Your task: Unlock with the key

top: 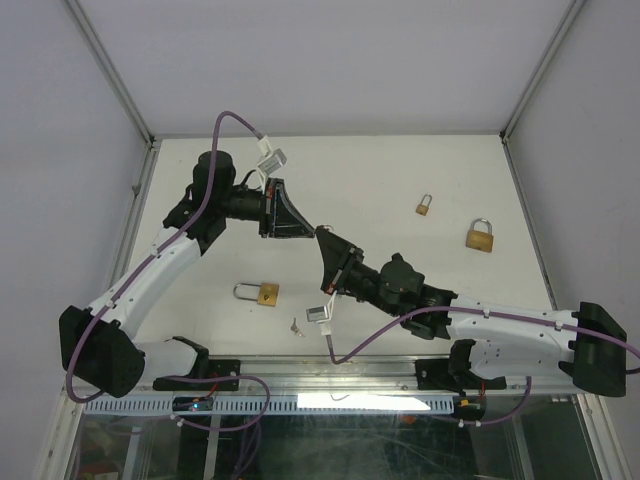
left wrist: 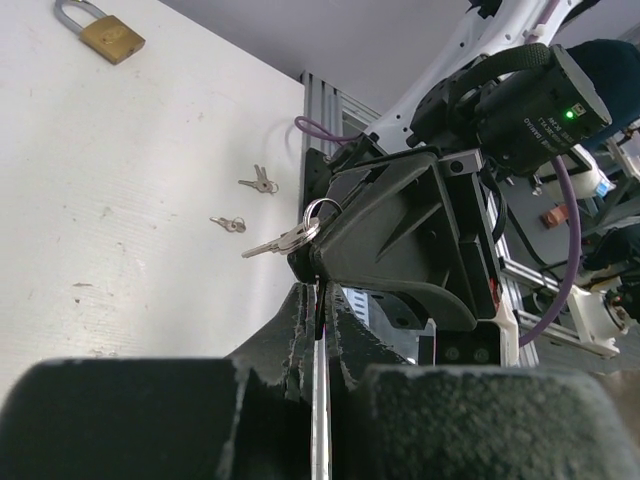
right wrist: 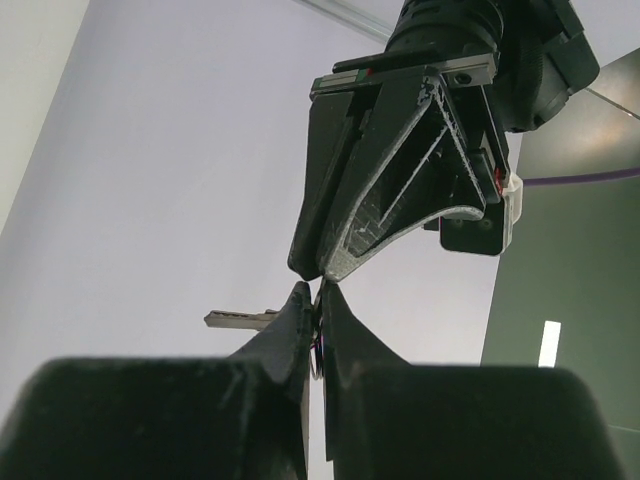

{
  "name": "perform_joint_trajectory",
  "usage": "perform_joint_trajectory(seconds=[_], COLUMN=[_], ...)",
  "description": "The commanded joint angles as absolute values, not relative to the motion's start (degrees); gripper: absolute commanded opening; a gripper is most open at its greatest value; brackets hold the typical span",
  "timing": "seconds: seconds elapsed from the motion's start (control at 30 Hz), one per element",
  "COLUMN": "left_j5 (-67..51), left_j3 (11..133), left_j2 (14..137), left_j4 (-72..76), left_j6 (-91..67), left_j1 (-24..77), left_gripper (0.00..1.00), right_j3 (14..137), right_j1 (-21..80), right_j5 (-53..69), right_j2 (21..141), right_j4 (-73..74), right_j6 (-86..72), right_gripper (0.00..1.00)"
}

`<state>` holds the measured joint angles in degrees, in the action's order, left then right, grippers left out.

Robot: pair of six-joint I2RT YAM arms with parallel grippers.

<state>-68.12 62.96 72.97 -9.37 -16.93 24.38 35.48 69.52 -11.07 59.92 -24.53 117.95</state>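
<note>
My two grippers meet tip to tip in mid-air above the table's middle. The right gripper (right wrist: pixel 318 300) is shut on a key ring (left wrist: pixel 320 212), and the keys (left wrist: pixel 280 240) stick out sideways from its fingers; one key (right wrist: pixel 240 319) shows to the left in the right wrist view. The left gripper (left wrist: pixel 318 298) is shut on a thin edge of the same key bunch, its tips against the right gripper's tips (top: pixel 318 233). A brass padlock (top: pixel 258 292) lies on the table below the left arm.
Two more brass padlocks lie at the right, a small one (top: pixel 424 206) and a larger one (top: pixel 480 236). Spare keys (left wrist: pixel 260 181) and another small set (left wrist: pixel 230 224) lie on the table near the front edge (top: pixel 297 326).
</note>
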Motion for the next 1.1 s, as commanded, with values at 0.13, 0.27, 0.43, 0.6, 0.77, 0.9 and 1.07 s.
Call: perform_joint_trajectory(seconds=[0.13, 0.27, 0.43, 0.6, 0.77, 0.9, 1.07], left_j5=[-62.6, -58.9, -49.4, -39.0, -34.8, -35.6, -38.3], left_j3=[61.5, 63.6, 69.2, 70.9, 68.1, 67.9, 69.3], left_j2=[68.8, 69.0, 70.1, 69.0, 64.8, 64.0, 64.1], left_j4=[-7.5, -14.1, -28.0, -36.6, -36.5, -37.6, -41.5], left_j6=[-15.3, -8.4, 8.8, 25.7, 33.0, 33.9, 33.4], left_j1=[26.1, 26.0, 25.9, 28.4, 34.5, 36.5, 37.2], left_gripper=[0.0, 0.0, 0.0, 0.0, 0.0, 0.0, 0.0], right_j3=[36.9, 36.6, 37.1, 42.9, 47.0, 48.9, 44.4], right_j1=[69.9, 69.9, 69.8, 64.5, 52.5, 35.6, 29.9], right_j5=[-10.3, -9.8, -6.9, 3.6, 18.4, 28.2, 59.3], right_j2=[60.2, 59.7, 55.0, 49.5, 51.6, 58.0, 61.4], right_j4=[-23.8, -25.7, -19.7, -10.1, -8.1, -13.4, -31.2], right_j6=[117.5, 112.1, 93.6, 44.3, 5.1, -9.4, -32.8], right_gripper=[0.0, 0.99, 1.0, 1.0, 1.0, 0.97, 0.85])
